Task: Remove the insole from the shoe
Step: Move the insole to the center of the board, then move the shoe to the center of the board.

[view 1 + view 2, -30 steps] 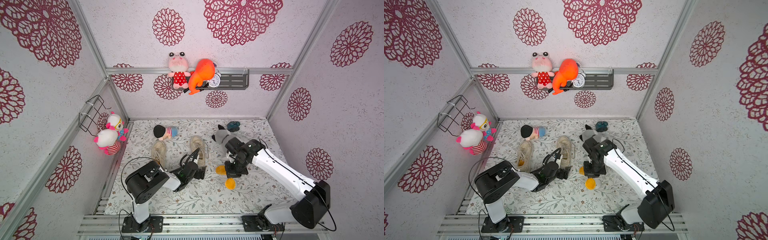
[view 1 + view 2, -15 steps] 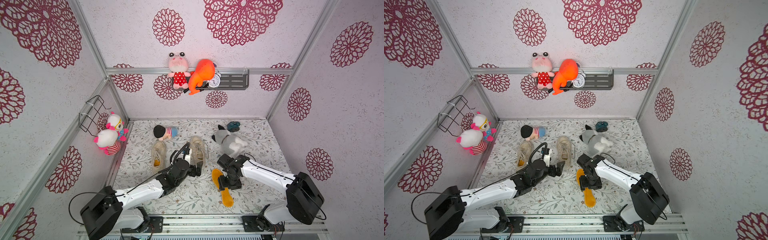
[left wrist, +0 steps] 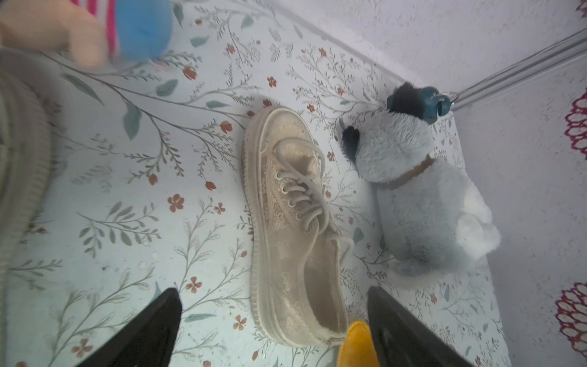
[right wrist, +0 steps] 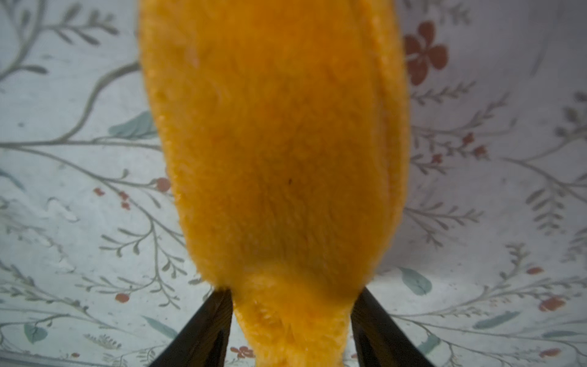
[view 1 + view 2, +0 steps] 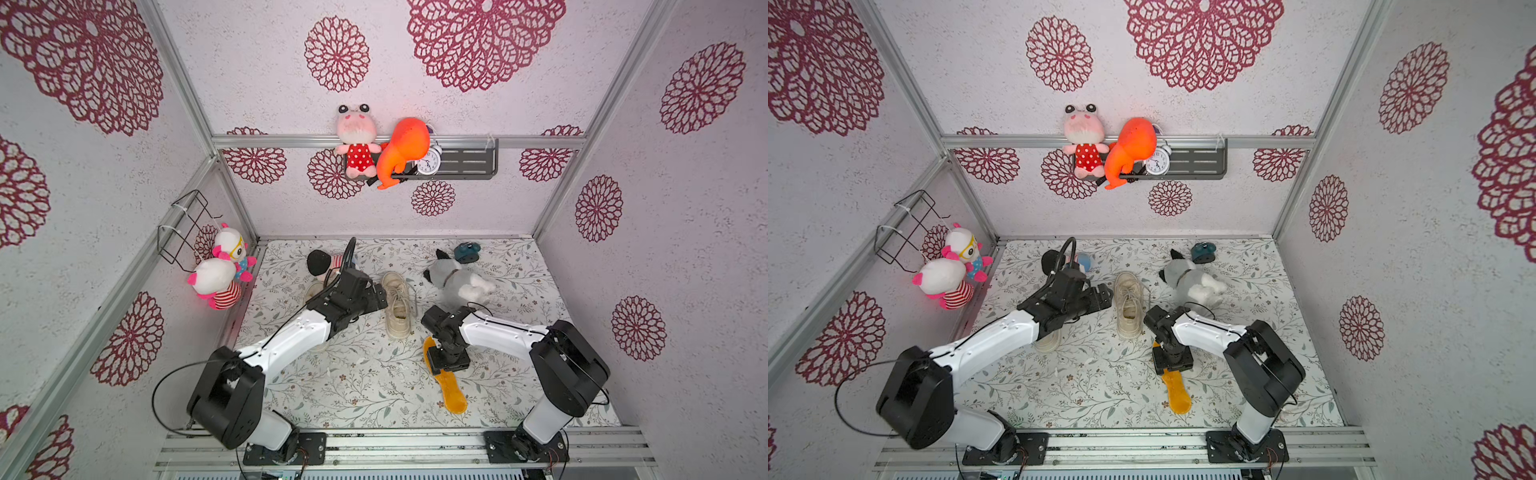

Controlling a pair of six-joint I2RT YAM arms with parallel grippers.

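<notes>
Left gripper (image 3: 272,290) is wide open and empty, just beside the shoe (image 5: 397,305) mid-table (image 5: 353,386). Insole (image 5: 451,392) is out, flat on the table right of the shoe, far end near the front edge. Right gripper (image 4: 291,290) jaws straddle its narrow middle; can't tell if they pinch. Risk: fuzzy insole snags a finger on lift-off and drags over the front edge.

The shoe (image 5: 398,305) stands near the middle of the counter (image 5: 365,386). The insole (image 5: 451,390) lies flat on the counter, outside the shoe, before it and a little to the right. A plush dog (image 5: 457,284) lies right of the shoe, towards the back. A second shoe (image 5: 1047,343), mostly hidden, is on the left, with a doll (image 5: 318,262) behind it.
</notes>
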